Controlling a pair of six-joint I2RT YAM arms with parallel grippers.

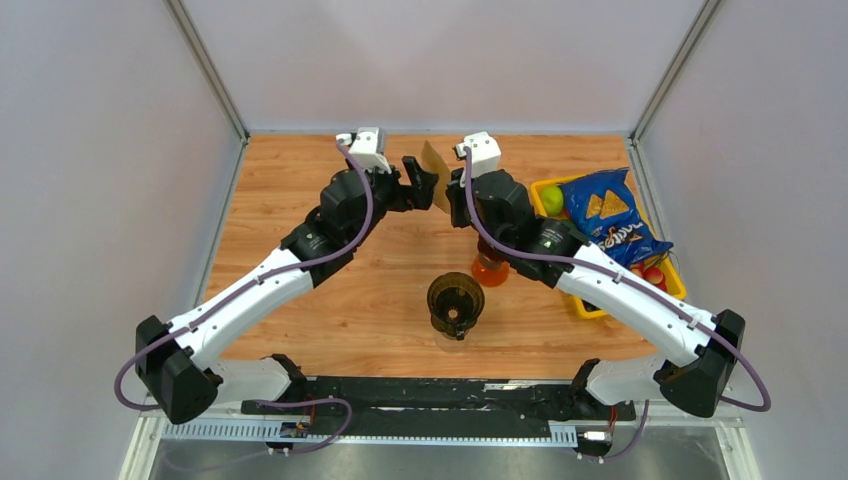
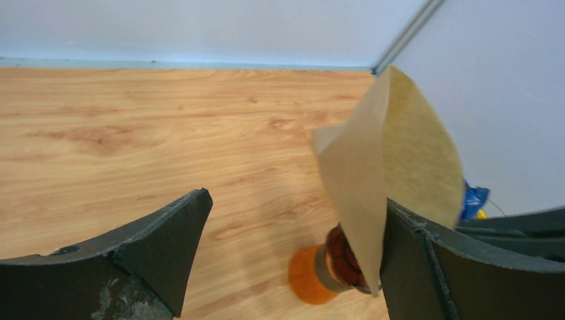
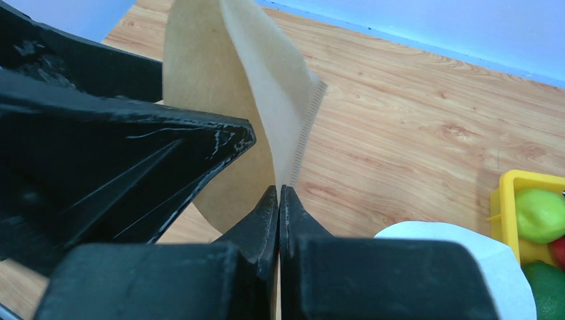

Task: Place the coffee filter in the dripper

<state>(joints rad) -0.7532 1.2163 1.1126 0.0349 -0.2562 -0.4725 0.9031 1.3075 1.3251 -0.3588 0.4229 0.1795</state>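
- Down at the bottom of the top view, the 2 arm bases sit at the near edge of the wooden table [image 1: 300, 200]. The left arm is at lower left and the right arm at lower right, and both reach toward the upper middle of the frame.
- Next up is the dripper [image 1: 456, 305], dark and translucent. It stands upright just below centre with its mouth facing the camera.
- Just above and right of it is an orange-based bottle [image 1: 490, 268], partly hidden under the right arm. The left wrist view catches the same bottle [image 2: 326, 267] at the bottom of the frame, beneath the paper's lower tip.
- Over at the right edge, a yellow tray [image 1: 590, 310] holds a blue chip bag [image 1: 605, 215] and a green fruit [image 1: 551, 198].
- Now the action, in the upper middle: the 2 grippers meet nose to nose above the table, well beyond the dripper.
- The right gripper [image 1: 455, 190] has its fingers pressed together, pinching the coffee filter [image 1: 435, 160] by its crimped seam. The right wrist view shows this gripper [image 3: 278, 190] with the tan coffee filter [image 3: 226, 87] rising up and left from its tips.
- The left gripper [image 1: 420, 185] is spread wide. In the left wrist view, this gripper [image 2: 296, 207] has the coffee filter [image 2: 393, 167] right beside the finger at the frame's right, narrow end down and folds slightly parted. Whether paper and finger touch, I cannot tell. The other finger, at lower left, is well apart from the paper.
- So the filter is up in the air, far from the dripper's mouth.
- Farthest back, a pale wall closes off the table.
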